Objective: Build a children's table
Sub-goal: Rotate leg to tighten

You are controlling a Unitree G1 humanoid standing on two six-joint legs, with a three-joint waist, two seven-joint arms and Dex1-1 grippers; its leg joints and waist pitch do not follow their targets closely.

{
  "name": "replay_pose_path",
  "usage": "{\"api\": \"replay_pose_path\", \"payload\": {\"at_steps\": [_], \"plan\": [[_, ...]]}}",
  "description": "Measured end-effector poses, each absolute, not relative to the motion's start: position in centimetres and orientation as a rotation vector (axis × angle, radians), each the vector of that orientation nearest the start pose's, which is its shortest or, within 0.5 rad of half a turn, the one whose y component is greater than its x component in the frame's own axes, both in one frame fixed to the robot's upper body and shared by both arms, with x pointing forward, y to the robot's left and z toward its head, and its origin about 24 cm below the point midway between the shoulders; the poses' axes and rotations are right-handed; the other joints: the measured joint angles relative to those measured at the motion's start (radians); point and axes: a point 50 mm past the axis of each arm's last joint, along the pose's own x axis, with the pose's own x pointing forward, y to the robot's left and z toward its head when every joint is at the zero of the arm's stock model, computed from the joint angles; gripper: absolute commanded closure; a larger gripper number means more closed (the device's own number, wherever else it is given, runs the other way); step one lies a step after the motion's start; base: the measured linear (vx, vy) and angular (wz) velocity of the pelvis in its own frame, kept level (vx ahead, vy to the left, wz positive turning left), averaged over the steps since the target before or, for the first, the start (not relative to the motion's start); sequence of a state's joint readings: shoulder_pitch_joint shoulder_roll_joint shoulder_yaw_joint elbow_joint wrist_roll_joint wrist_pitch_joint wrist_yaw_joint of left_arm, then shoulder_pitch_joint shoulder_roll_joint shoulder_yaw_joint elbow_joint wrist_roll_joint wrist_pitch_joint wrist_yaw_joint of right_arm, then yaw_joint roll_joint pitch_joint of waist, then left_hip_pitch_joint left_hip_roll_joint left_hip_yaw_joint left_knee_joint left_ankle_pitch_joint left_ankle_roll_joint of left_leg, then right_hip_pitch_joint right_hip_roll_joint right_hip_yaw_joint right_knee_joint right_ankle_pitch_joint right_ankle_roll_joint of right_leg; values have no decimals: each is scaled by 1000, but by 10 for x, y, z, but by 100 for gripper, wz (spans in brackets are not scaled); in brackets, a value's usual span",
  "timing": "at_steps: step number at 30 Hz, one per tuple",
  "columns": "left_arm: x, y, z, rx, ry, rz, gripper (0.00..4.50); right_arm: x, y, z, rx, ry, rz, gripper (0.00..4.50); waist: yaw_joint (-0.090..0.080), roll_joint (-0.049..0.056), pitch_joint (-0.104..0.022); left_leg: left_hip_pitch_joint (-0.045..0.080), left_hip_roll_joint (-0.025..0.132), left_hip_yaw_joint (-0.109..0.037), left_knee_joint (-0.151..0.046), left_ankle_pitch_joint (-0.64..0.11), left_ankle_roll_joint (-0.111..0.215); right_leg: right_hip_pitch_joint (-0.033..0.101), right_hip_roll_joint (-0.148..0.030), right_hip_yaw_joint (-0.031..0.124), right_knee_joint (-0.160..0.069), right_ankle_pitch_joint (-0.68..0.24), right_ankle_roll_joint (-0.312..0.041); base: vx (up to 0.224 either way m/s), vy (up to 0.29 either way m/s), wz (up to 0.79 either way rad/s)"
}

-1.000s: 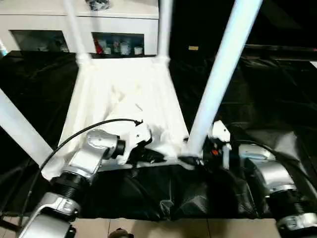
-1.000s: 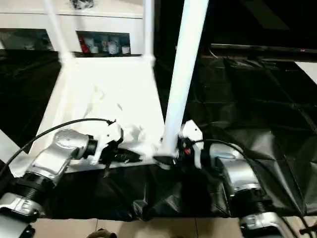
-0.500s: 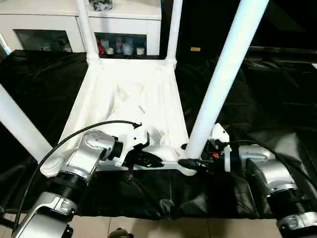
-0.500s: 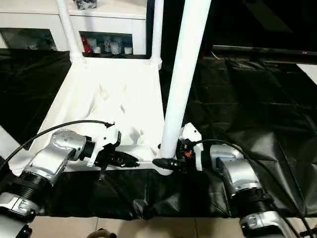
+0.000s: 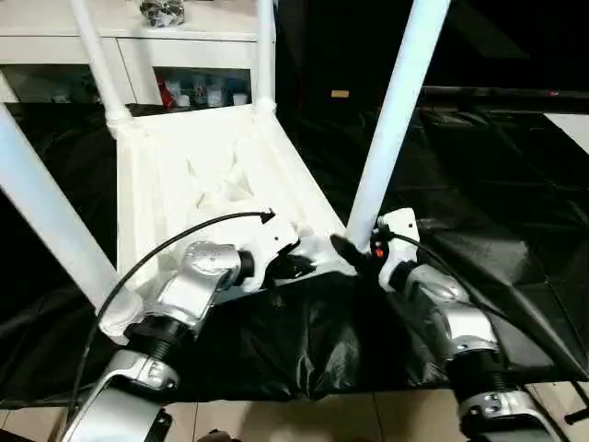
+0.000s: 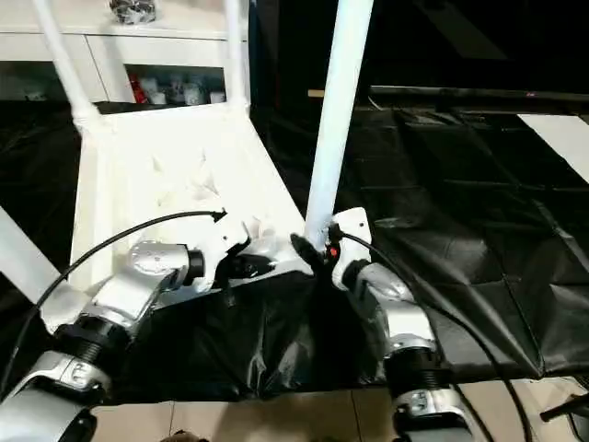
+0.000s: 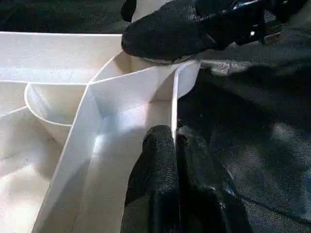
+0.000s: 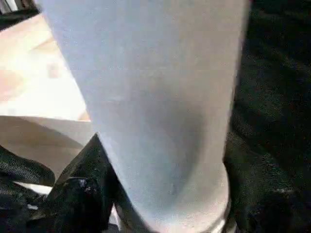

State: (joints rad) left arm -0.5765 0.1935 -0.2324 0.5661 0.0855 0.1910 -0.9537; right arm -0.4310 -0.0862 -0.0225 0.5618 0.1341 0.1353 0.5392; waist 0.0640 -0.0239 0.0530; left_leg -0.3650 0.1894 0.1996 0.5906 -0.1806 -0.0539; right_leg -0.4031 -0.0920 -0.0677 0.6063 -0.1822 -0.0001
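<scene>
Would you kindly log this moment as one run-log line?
table top: upside down, four legs up | left hand: shut on near rim | right hand: shut on near-right leg base

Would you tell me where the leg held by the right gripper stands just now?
In the head view, the leg rises from the upturned table top's near right corner, beside the right gripper, with the left gripper on the near rim.

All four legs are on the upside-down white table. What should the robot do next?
Probably lift and tip it over: the right tool clasps the near white tube leg at its base, and the left tool pinches the white plastic tabletop's rim.
</scene>
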Motion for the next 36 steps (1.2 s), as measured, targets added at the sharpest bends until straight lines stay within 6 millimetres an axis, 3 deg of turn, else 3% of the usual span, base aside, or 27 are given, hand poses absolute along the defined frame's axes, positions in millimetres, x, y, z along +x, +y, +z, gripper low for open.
{"api": "replay_pose_path", "payload": {"at_steps": [9, 14, 21, 36], "plan": [[318, 99, 51, 350, 400, -1264, 450, 314, -127, 28, 56, 251, 751, 52, 4, 1, 1, -4, 1, 0, -1, 0, 0, -1, 1, 0, 1, 4, -6, 6, 0, 0], [313, 109, 55, 361, 422, -1350, 450, 304, -142, 35, -36, 293, 991, 52, 28, 2, 2, -6, 1, 0, -2, -1, 2, -3, 1, -1, 1, -1, -7, 0, 0, 0], [306, 125, 56, 377, 462, -1463, 450, 291, -147, 40, -79, 371, 1247, 52, 45, 12, 3, -3, 1, 1, 0, -1, 2, 1, 1, 0, 3, -1, -8, 0, 0, 0], [301, 125, 52, 346, 481, -1528, 450, 283, -146, 41, -49, 423, 1322, 176, 52, 22, 0, -3, 1, 1, 0, -1, 2, 2, 0, 0, 3, -1, -8, 0, 0, 0]]}}
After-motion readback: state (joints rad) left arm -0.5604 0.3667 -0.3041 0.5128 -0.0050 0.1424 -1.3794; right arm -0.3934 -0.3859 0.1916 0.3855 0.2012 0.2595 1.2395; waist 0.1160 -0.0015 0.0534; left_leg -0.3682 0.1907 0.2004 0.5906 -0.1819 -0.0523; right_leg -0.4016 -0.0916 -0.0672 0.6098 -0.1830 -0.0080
